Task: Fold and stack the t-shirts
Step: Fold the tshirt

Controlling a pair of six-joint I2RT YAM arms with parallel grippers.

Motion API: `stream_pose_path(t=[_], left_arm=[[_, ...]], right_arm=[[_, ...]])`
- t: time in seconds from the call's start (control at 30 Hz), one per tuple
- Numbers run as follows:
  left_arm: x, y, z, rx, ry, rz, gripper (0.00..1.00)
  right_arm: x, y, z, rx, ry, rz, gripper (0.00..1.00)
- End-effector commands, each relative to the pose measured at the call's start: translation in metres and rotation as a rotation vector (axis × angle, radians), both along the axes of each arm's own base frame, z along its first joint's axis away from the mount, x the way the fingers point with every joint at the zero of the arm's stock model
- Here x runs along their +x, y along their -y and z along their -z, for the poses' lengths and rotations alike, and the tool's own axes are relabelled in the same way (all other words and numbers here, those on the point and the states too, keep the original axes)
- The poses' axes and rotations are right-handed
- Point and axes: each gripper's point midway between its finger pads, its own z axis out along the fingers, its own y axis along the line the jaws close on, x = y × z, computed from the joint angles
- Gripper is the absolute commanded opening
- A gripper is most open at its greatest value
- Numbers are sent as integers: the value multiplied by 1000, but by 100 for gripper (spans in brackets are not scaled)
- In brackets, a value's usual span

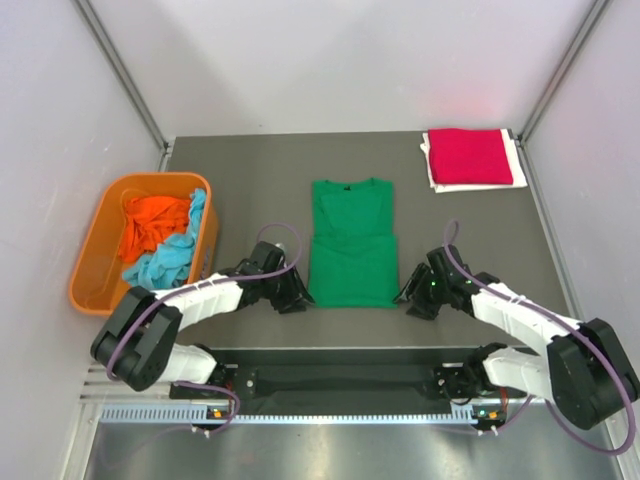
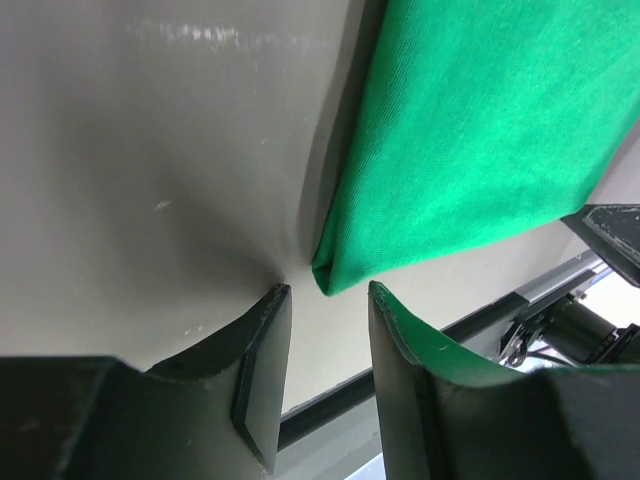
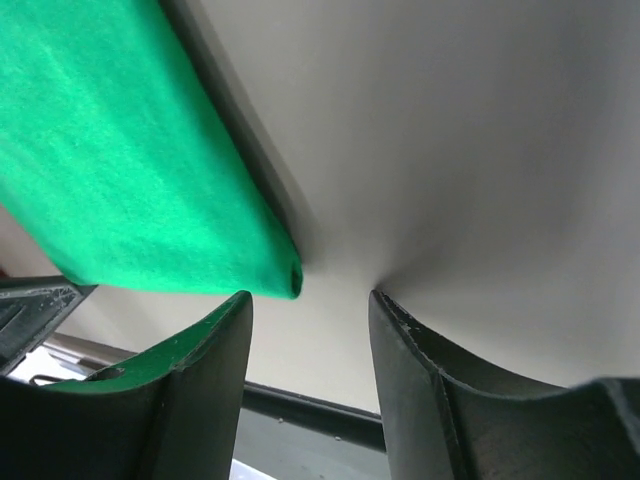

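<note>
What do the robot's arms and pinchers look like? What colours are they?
The left arm and right arm are white tubes joined by chunky black round joints. A thin purplish cable loops along each one. The left gripper and right gripper each have two dark, curved fingers, like a small claw.

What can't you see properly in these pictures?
Top view: the orange shirt and light blue shirt are bunched in the tub; anything beneath them is hidden.
Top view: the red shirt covers the white thing under it; only edges show.
Wrist views: the frame cuts off the green shirt; only the bottom part shows.
</note>
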Motion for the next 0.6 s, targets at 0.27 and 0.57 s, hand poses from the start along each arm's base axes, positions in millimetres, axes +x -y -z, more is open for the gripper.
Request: stream_pose_path(t=[0.27,0.57], left_arm=[[12,-10,17,70,30,-56,33],[14,-5,18,51,29,-44,6]], right_arm=[[3,-3,12,-41,11,48,48],[-2,-2,27,-60,-31,33,28]])
